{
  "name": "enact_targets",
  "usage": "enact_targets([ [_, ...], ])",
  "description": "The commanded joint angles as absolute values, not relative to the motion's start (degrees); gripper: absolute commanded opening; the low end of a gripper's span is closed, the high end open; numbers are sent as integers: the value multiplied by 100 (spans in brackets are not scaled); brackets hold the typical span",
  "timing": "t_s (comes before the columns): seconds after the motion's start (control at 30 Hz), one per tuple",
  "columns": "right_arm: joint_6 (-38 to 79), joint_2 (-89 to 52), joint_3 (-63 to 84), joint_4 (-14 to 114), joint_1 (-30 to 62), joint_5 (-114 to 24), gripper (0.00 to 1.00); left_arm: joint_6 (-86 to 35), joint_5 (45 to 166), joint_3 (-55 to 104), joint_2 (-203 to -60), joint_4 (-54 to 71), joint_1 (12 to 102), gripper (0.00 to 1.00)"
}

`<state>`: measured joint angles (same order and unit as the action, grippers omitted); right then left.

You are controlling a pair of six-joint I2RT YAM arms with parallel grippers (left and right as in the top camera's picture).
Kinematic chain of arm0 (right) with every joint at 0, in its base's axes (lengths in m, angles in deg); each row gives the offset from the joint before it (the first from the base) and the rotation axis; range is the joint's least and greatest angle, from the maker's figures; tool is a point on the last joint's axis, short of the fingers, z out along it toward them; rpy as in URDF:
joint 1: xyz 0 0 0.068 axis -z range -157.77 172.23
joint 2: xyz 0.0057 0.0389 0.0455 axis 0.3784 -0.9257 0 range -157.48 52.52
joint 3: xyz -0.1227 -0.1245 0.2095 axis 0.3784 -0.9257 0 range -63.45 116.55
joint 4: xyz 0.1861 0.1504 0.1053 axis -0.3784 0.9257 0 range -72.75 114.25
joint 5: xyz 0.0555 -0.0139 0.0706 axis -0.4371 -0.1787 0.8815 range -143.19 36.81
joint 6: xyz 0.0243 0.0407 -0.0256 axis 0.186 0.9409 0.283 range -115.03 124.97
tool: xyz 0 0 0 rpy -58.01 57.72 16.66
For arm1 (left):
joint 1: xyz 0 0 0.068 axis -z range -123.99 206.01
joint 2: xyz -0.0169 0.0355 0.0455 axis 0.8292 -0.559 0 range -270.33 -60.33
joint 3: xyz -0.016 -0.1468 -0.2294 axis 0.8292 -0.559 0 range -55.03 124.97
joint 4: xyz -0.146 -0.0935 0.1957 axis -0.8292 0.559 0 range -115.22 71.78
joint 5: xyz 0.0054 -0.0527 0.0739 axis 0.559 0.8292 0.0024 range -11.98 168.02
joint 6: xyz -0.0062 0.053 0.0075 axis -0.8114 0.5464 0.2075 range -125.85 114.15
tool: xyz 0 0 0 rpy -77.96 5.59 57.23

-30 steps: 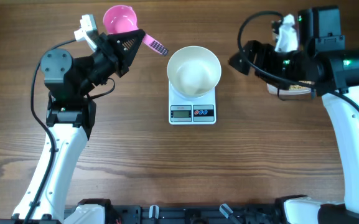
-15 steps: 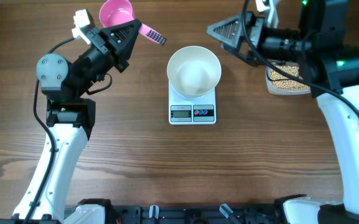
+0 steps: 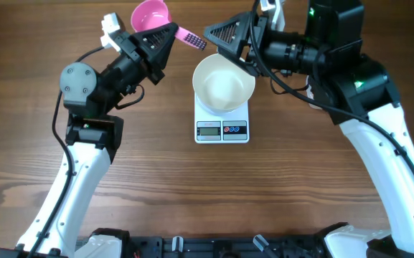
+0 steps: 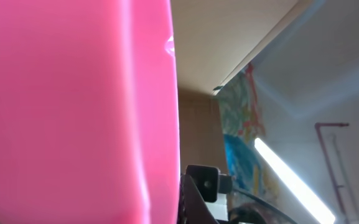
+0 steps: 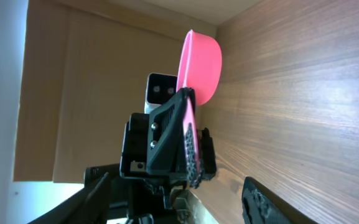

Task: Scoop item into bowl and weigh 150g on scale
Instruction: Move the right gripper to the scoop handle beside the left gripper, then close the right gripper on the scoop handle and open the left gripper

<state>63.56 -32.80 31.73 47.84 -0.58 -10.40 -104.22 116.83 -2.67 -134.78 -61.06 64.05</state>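
- Standing on the wooden table (image 3: 156, 179), the scale (image 3: 222, 130) is found at the middle, its display turned to the near side.
- The bowl (image 3: 224, 80) is set upright on the scale's far part.
- Above the bowl's far rim, the right gripper (image 3: 217, 32) is held with its fingers spread.
- Just left of it, the left gripper (image 3: 167, 34) is pinched on the handle of a pink scoop (image 3: 151, 13), whose cup is seen farthest.
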Motion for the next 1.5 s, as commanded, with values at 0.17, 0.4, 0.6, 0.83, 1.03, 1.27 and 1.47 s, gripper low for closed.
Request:
enact_targets([
  [0.17, 7024, -3706, 3260, 4631, -219, -920, 50, -10706, 11560, -215, -13426, -6597, 6614, 4],
  [0.4, 7276, -3717, 3260, 4150, -235, -926, 47, -10660, 11539, -215, -13426, -6506, 6614, 4],
  [0.6, 7374, -3717, 3260, 4122, -235, -951, 45, -10662, 11263, -215, -13426, -6484, 6717, 4],
  [0.83, 7466, -3717, 3260, 4035, -235, -951, 39, -10662, 11200, -215, -13426, -6484, 6754, 4],
  [1.03, 7532, -3717, 3260, 3978, -237, -948, 34, -10662, 11195, -215, -13426, -6482, 6752, 4],
  [1.27, 7549, -3719, 3260, 3973, -294, -953, 34, -10662, 11174, -215, -13426, -6484, 6754, 4],
  [1.47, 7547, -3725, 3260, 3910, -383, -1106, 34, -10665, 11182, -215, -13426, -6484, 6754, 4],
])
